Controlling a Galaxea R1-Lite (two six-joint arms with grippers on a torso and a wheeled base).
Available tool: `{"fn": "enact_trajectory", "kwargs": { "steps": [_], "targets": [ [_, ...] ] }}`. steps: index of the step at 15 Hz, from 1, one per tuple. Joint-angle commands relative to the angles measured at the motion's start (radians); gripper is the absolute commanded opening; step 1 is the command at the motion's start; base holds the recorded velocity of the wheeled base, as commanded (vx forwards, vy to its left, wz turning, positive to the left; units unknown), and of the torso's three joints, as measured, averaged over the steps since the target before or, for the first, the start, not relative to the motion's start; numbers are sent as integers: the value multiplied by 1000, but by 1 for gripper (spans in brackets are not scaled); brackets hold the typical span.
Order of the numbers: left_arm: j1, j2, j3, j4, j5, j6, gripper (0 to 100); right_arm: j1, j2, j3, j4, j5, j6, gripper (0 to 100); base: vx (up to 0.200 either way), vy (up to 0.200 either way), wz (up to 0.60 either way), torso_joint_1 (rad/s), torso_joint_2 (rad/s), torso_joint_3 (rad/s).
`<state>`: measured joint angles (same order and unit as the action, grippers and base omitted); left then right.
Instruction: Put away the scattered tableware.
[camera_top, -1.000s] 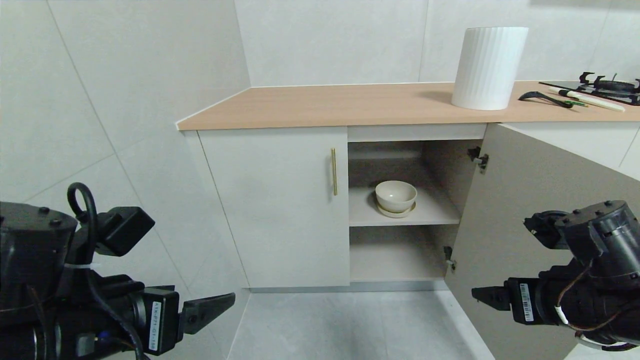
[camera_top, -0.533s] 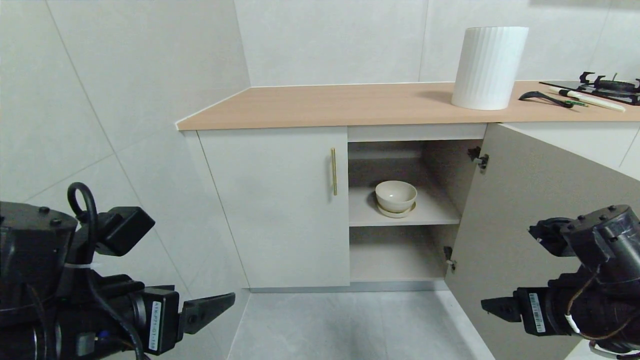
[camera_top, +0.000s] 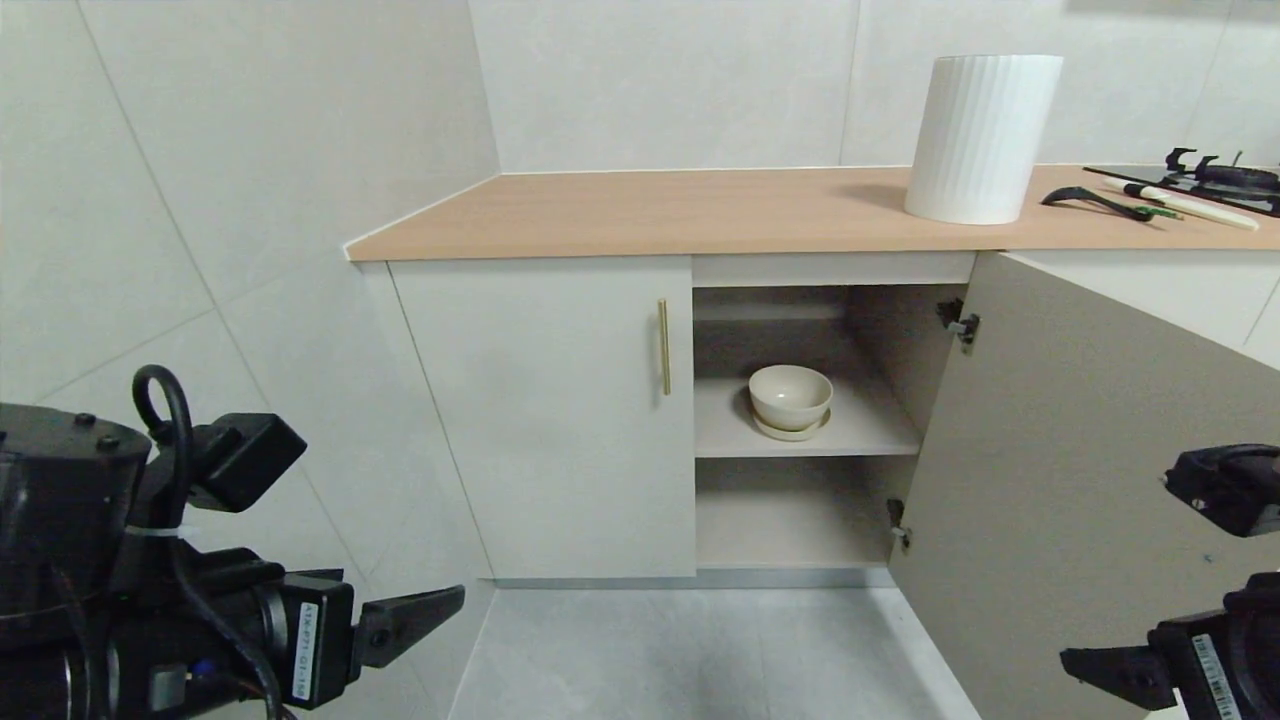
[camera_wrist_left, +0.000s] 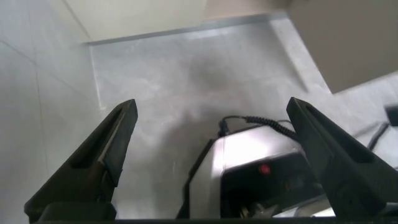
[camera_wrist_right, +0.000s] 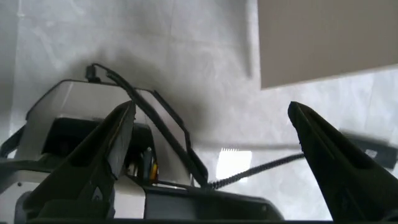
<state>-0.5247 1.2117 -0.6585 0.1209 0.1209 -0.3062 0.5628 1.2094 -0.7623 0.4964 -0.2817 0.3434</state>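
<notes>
A cream bowl (camera_top: 790, 394) sits on a small cream plate (camera_top: 791, 427) on the upper shelf of the cabinet (camera_top: 545, 420), whose right door (camera_top: 1060, 480) stands swung open. My left gripper (camera_top: 440, 603) (camera_wrist_left: 211, 118) hangs low at the left over the floor, open and empty. Low at the right, in front of the open door, my right gripper (camera_top: 1085, 662) (camera_wrist_right: 211, 121) is also open and empty. Both are well short of the cabinet.
On the wooden counter (camera_top: 700, 210) stand a tall white ribbed container (camera_top: 980, 135), a black utensil (camera_top: 1090, 200), a white-handled tool (camera_top: 1185, 205) and a stove grate (camera_top: 1225, 172). The left door with a brass handle (camera_top: 663, 345) is closed. Grey tiled floor (camera_top: 700, 650) lies below.
My right arm has pulled back to the right, away from the open door. The head view has shifted slightly. The left arm has stayed put.
</notes>
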Motion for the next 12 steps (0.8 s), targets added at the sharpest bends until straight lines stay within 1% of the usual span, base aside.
{"fn": "enact_trajectory", "kwargs": {
  "steps": [1,5,6,10,11,12],
  "targets": [
    [-1,3,2,0,-1,1,100,-1,-47,-15,82,-1,-26,100,0,-200,0,17,2,-2],
    [-1,8,2,0,-1,-1,100,-34,-47,-25,105,-2,-37,100,0,-200,0,1,1,2],
    [-1,8,4,0,-1,1,100,-83,-56,-32,149,-2,-78,100,0,-200,0,2,2,7],
    [-1,8,5,0,-1,1,100,-213,-111,-57,240,-2,-198,100,0,-200,0,4,4,0],
    [-1,8,7,0,-3,2,100,-238,-117,-64,241,-2,-208,100,0,0,0,0,0,0],
    [-1,8,8,0,-3,1,100,-327,-114,-87,241,-7,-216,100,0,0,0,0,0,0]
  ]
}}
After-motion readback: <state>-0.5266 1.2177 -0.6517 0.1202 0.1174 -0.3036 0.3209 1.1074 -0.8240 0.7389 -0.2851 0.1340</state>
